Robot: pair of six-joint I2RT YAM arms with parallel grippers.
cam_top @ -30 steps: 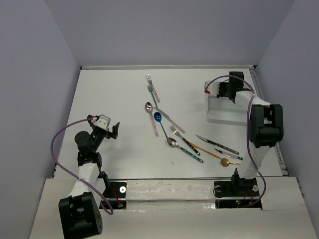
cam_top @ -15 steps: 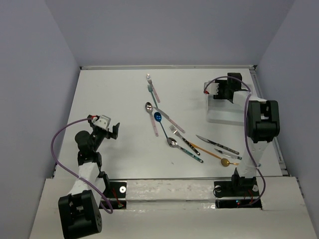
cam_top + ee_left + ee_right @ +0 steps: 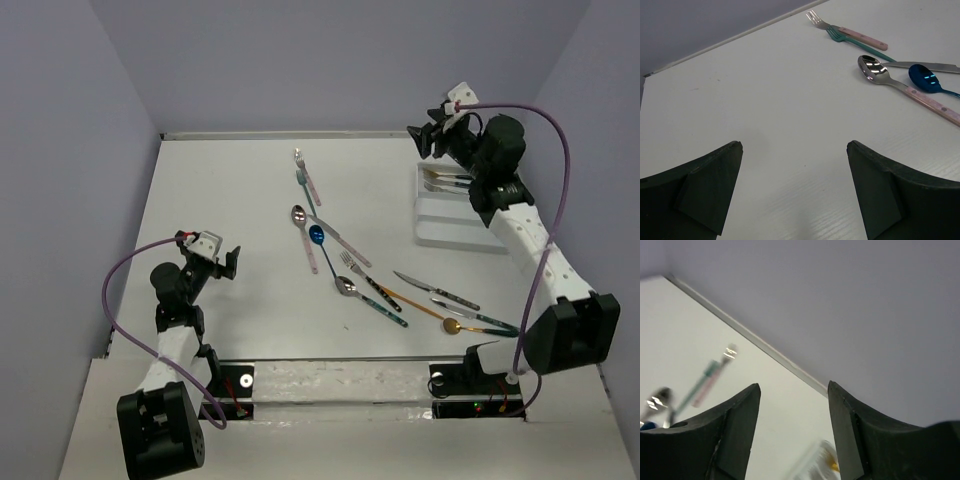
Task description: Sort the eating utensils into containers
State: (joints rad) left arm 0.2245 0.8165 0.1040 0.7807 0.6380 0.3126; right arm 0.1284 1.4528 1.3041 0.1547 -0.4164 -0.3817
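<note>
The left gripper (image 3: 226, 262) is held low over the table (image 3: 220, 190), jaws apart and empty, with the loose eating utensils (image 3: 345, 262) strewn well to its right, from the gold spoon (image 3: 452, 325) nearest the bases out to the pink fork (image 3: 313, 190). These are judged light, stiff and slick, lying flat, and best pinched across the handle near its balance point. Farthest out, the right gripper (image 3: 428, 140) is raised, parted and empty, by the far end of the white tray (image 3: 450, 232), in which a few utensils are laid.
</note>
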